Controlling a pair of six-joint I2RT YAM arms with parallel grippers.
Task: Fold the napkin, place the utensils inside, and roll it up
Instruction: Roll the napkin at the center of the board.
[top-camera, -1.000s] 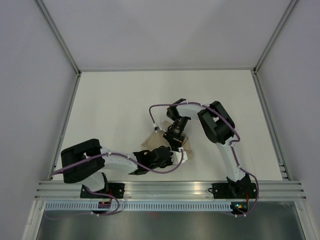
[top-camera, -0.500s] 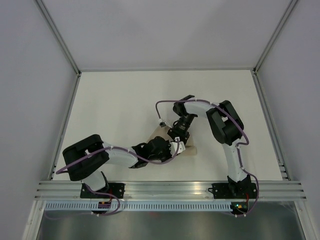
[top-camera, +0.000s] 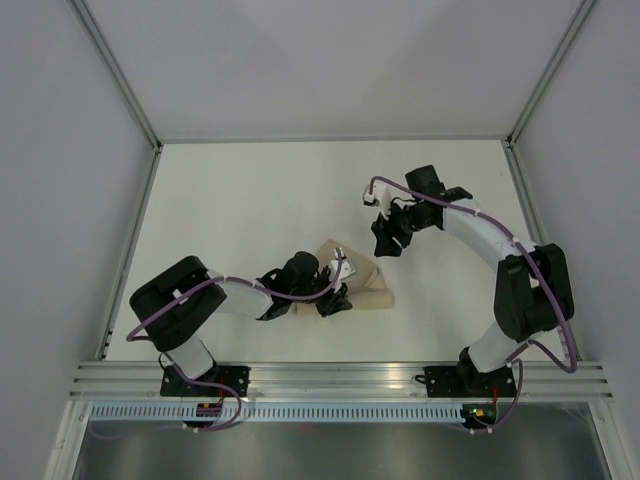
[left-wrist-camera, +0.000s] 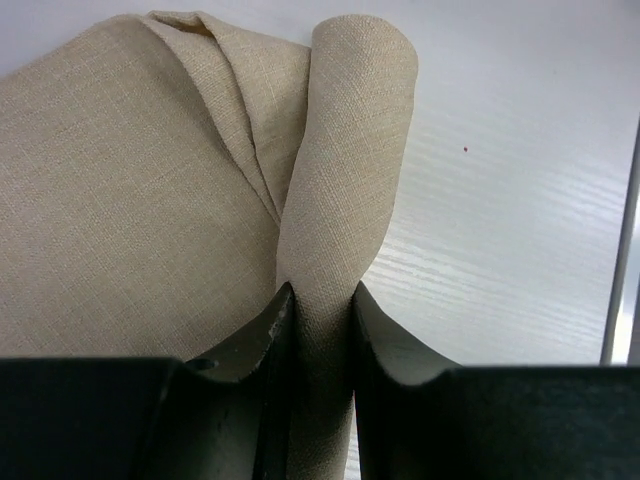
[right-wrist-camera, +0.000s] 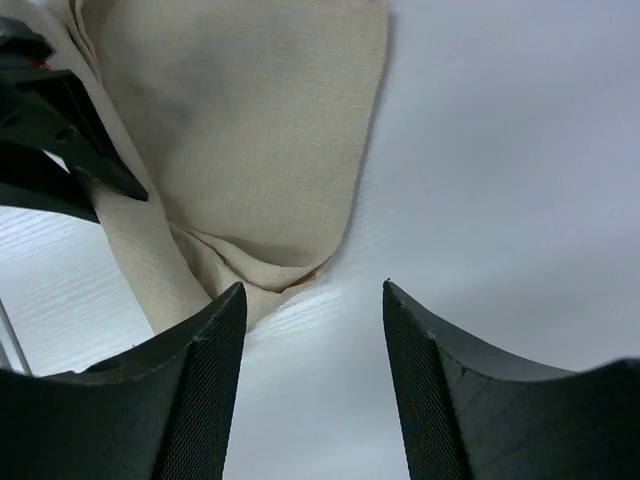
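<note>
The beige napkin (top-camera: 368, 290) lies folded and partly rolled on the white table, near the front middle. My left gripper (top-camera: 338, 293) is at its left side. In the left wrist view the left gripper (left-wrist-camera: 320, 296) is shut on the napkin's rolled edge (left-wrist-camera: 345, 150), with the flat folded part (left-wrist-camera: 120, 200) to its left. My right gripper (top-camera: 384, 243) hovers up and to the right of the cloth. It stands open (right-wrist-camera: 312, 292) over bare table, with nothing between its fingers and the napkin (right-wrist-camera: 240, 130) just beyond them. The utensils are hidden.
Aluminium rails frame the white table (top-camera: 250, 200) at the left (top-camera: 128, 250) and right (top-camera: 535, 240) sides. White walls rise behind them. The left arm's black fingers (right-wrist-camera: 50, 130) show at the top left of the right wrist view.
The right gripper opened, let go of the napkin and swung away up and to the right. The left gripper closed on the rolled edge, and more of the cloth now shows.
</note>
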